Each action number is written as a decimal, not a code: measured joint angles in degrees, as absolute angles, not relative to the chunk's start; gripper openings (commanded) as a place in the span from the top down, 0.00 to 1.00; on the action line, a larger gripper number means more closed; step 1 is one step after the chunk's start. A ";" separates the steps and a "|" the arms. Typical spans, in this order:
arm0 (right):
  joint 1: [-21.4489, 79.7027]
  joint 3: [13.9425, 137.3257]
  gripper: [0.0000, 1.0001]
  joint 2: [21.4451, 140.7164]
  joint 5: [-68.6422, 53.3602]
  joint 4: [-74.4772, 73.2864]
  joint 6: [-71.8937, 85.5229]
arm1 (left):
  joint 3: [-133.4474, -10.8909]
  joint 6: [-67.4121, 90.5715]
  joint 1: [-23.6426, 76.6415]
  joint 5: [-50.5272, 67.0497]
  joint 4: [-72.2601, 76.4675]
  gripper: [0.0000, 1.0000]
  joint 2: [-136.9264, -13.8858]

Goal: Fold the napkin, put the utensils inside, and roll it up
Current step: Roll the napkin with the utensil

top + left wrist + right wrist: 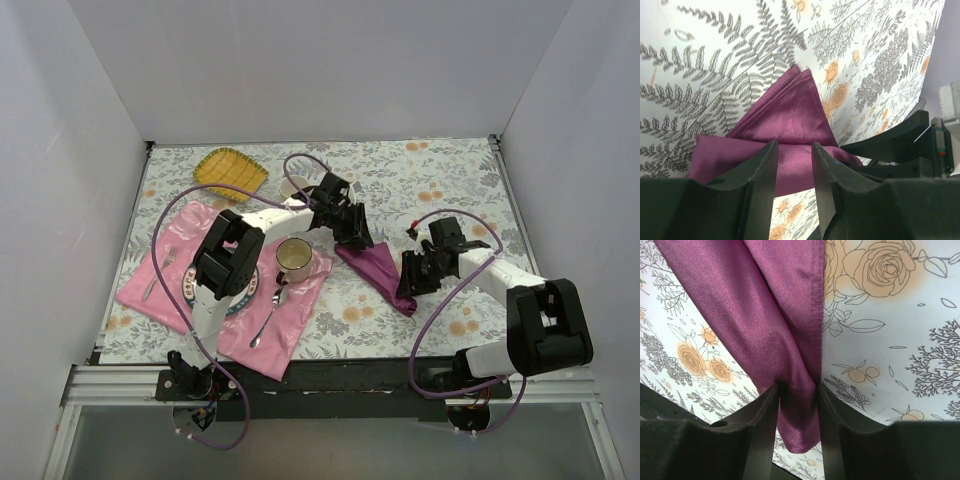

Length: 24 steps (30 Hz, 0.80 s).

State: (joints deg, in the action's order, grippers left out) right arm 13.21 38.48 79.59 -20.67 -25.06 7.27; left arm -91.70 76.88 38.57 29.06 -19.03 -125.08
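Observation:
The napkin (378, 272) lies as a narrow dark purple roll slanting across the flowered table, right of centre. My left gripper (355, 238) is at its far upper end. In the left wrist view its tips (794, 146) rest on the roll (790, 115) with a gap between them, and a triangular flap lies beyond. My right gripper (408, 278) is at the near lower end. In the right wrist view its jaws (797, 387) are part open around the napkin's end (770, 315), with cloth filling the gap and hanging past the tips. The utensils are visible.
A pink placemat (175, 285) at the left holds a plate (245, 300), a mug (293, 260), a silver spoon (268, 320) and a fork (155, 275). A yellow dish (232, 172) sits at the back left. White walls enclose the table on three sides.

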 measured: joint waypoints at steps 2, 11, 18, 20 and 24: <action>13.56 39.03 0.51 79.57 -19.73 -25.45 7.31 | -94.00 76.12 38.59 27.92 -20.86 0.65 -125.43; 23.35 47.48 0.19 74.50 -8.80 -26.98 3.25 | -106.41 75.92 38.13 21.98 -29.95 0.46 -125.12; 40.51 49.12 0.17 75.81 7.35 -25.56 -1.98 | -103.59 83.18 33.54 19.99 -34.81 0.45 -122.41; 44.45 49.10 0.17 77.91 12.64 -24.93 -3.22 | -102.85 84.75 32.03 19.25 -36.34 0.44 -121.97; 51.29 49.08 0.19 83.29 23.86 -22.92 -4.97 | -102.45 86.56 30.61 17.63 -38.70 0.44 -121.14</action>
